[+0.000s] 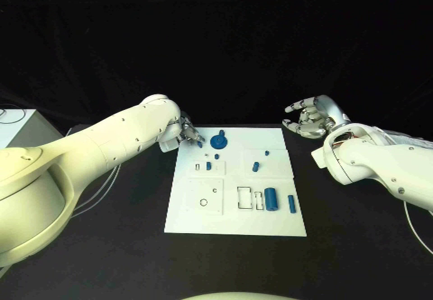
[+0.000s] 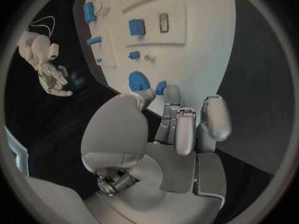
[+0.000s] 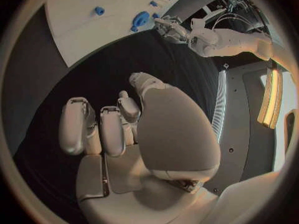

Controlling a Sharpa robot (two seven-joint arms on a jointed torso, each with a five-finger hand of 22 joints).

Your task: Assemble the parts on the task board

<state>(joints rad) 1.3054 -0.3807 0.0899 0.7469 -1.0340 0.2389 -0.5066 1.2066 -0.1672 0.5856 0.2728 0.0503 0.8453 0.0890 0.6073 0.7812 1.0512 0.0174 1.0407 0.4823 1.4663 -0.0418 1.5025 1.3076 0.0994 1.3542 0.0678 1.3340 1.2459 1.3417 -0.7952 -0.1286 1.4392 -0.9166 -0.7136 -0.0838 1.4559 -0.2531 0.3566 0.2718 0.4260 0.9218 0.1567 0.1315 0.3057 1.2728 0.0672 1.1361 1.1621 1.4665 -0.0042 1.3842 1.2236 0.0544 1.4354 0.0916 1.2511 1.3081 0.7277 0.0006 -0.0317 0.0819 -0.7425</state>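
The white task board [image 1: 234, 219] lies in the middle of the black table. My left hand [image 1: 187, 133] hovers over its far left corner, and a small blue part [image 2: 161, 87] sits just under the closing fingertips, not yet pinched. Right beside it a round blue knob part [image 1: 218, 141] stands on the board. More blue parts lie further in: a small block [image 1: 208, 165], a short peg [image 1: 256, 165], a cylinder [image 1: 271, 200] and a thin bar [image 1: 291, 202]. My right hand [image 1: 312, 119] is raised off the board's far right corner, fingers loosely curled and apart, holding nothing.
Empty rectangular slots [image 1: 243, 197] and a small ring hole [image 1: 204, 202] mark the board's near half. A white box [image 1: 20, 128] stands at the table's left edge. Black tabletop surrounds the board on all sides.
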